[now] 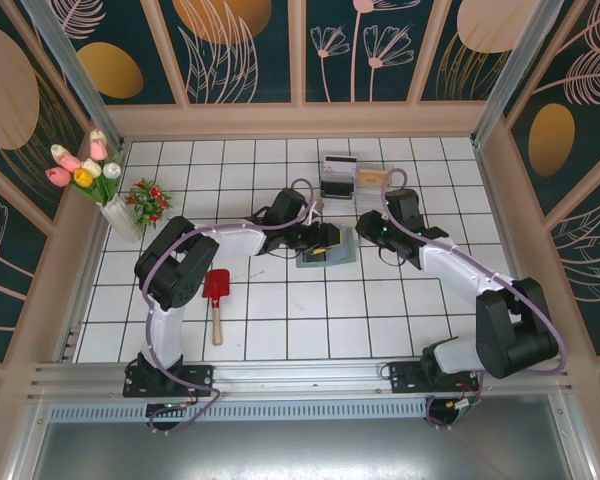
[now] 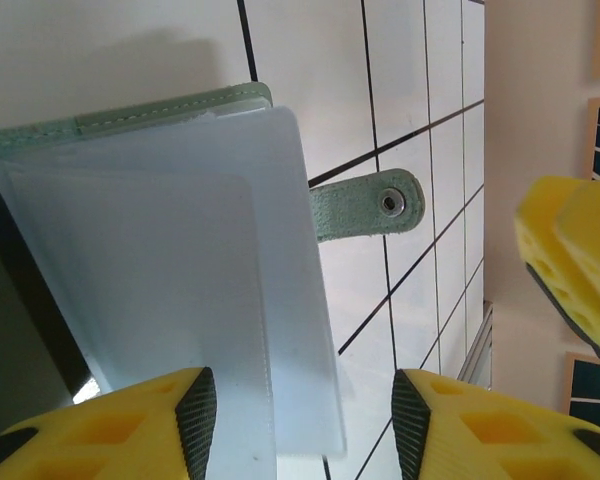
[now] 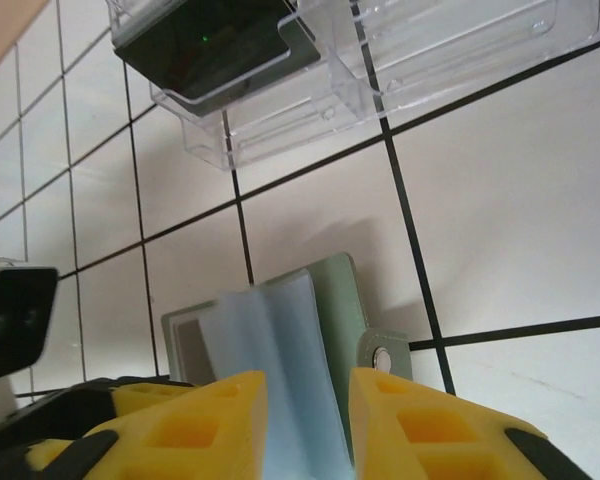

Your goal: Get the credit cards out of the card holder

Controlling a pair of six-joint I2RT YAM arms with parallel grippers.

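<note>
Our left pincer (image 2: 305,425) stands open over the card holder (image 1: 340,258), one yellow finger against the edge of the pale blue sleeves (image 2: 180,260) and the other apart from them, with bare table (image 2: 360,280) showing in the gap; we judge it is placed there to steady the opened wallet rather than to clamp anything. Opposite it, the right pincer (image 3: 308,425) hovers above and beside the same sleeves, clear of them, with nothing between its fingers. The holder lies open on the table between the two arms, its snap tab (image 2: 365,205) lying outward so the leaves can fan. Just beyond it sit the clear boxes (image 3: 460,40): a dark card (image 3: 210,40) rests in one and a tan-gold card (image 1: 372,177) in its neighbour, so we judge the credit cards are already out. What we see of the sleeves looks empty
</note>
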